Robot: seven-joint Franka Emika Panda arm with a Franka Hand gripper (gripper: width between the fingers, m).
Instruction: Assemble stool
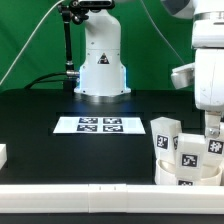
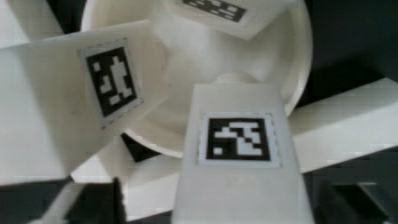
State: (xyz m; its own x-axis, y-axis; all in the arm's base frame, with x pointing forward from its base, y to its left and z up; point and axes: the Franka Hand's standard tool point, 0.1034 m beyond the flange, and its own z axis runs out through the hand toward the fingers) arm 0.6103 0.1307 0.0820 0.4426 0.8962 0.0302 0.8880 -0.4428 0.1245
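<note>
Nearest the exterior camera, a long white rail (image 1: 60, 190) along the counter's (image 1: 40, 110) front edge, with a small white block (image 1: 2, 155) just behind it at the exterior view's left. Behind the rail at the exterior view's right, the stool's round seat (image 1: 186, 175) with tagged legs (image 1: 164, 137) standing upright on and beside it, crowded close together. Directly above that cluster, the gripper (image 1: 212, 128), a finger visible just above the legs, jaws partly open, whether moving not readable. In the wrist view, one tagged leg (image 2: 240, 150) filling the foreground, seat (image 2: 267, 45) curved behind. Farther back, the marker board (image 1: 100, 125) flat mid-counter, then the white arm base (image 1: 101, 65).
</note>
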